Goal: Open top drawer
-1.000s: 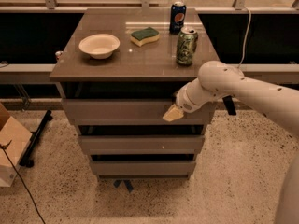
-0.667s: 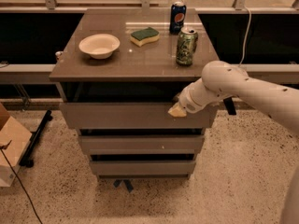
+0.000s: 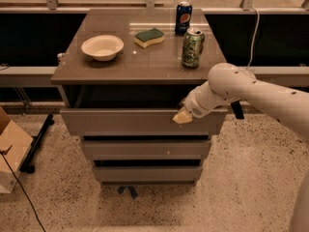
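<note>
The gripper point(image 3: 182, 116) is set at the upper edge of the top drawer point(image 3: 125, 122), right of the middle of the front. Whether it is open or clamped on that edge cannot be told. The drawer front runs away mostly to the viewer's left of the gripper and stands a little proud of the two drawers below. A dark gap is seen above it, under the tabletop point(image 3: 140, 69), so the drawer is judged partly out.

The drawer is judged stiff and wide, carried on runners, with a smooth front and no handle. Only the top lip can be taken hold of, and that is where the gripper is placed. Its load is hidden, so its weight cannot be judged. With the hold off-centre, a straight, level pull is called for, or the box may be racked and bind.

Directly beneath the gripper lie the middle drawer point(image 3: 145, 149) and the bottom drawer point(image 3: 147, 174), both shut in. Above and just behind the gripper a green can point(image 3: 192, 47) stands on the tabletop, with a blue can point(image 3: 183, 17) farther back. A sponge point(image 3: 149, 36) and a bowl point(image 3: 102, 47) lie well off to the upper left. None of these is in the pull path, though the cans may be toppled by a jolt. A cardboard box point(image 3: 12, 151) sits on the floor, far to the lower left.
</note>
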You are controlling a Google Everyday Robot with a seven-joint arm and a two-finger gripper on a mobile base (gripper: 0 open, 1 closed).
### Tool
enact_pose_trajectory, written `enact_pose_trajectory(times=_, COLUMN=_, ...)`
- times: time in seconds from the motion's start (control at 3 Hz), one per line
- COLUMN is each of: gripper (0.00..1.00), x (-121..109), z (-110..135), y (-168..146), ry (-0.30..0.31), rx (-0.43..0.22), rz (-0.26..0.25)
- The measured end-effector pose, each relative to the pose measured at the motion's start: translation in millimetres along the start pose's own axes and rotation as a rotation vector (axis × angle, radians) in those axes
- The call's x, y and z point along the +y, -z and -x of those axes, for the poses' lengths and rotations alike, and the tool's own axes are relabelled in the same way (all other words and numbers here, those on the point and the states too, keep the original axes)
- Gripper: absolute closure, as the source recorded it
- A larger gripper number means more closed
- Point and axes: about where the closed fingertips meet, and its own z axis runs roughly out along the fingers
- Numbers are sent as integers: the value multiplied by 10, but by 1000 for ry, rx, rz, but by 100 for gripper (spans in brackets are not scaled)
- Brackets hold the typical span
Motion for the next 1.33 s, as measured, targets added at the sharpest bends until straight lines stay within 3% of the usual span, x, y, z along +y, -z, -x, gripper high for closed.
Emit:
enact_pose_trajectory(times=0.67, gripper=50, x=9, z=2, y=-14, ry=1, rx=0, rz=3)
enact_pose_trajectory(times=1.0, gripper=19, x=23, z=-13, y=-18, ry=7, rx=10, rz=9)
enact_pose_trajectory(times=1.33, gripper=0, x=71, z=-73, y=-30, ry=27, rx=42, rz=29)
